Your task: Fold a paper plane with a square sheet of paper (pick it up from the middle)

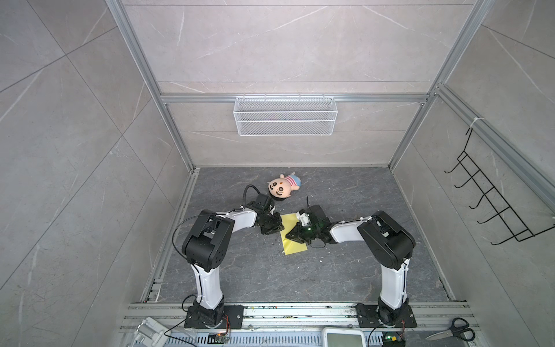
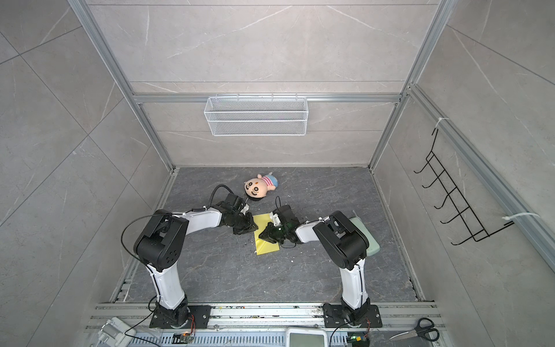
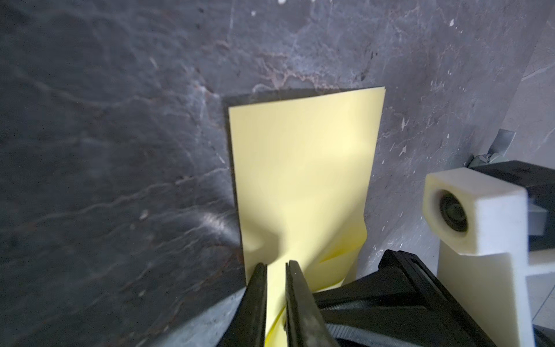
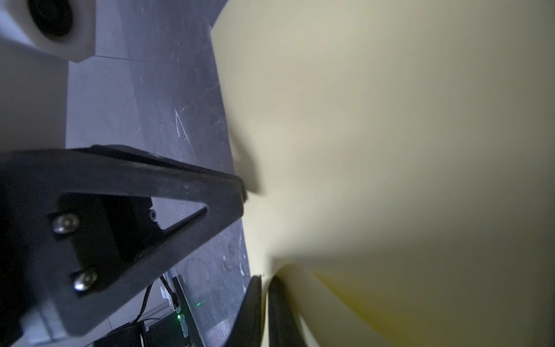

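Note:
The square sheet of paper is pale yellow and lies folded over into a narrow rectangle mid-table. Its far end lies beyond the fingers of the two grippers. My left gripper is at the sheet's left edge. In the left wrist view its jaws stand a little apart, and the paper runs between them. My right gripper meets the sheet from the right. In the right wrist view its jaws leave a thin slit with the paper in it. No paper plane is in view.
A plush doll lies behind the grippers. A pale green pad shows behind the right arm. A white wire basket hangs on the back wall and a black hook rack on the right wall. Scissors lie at the front right.

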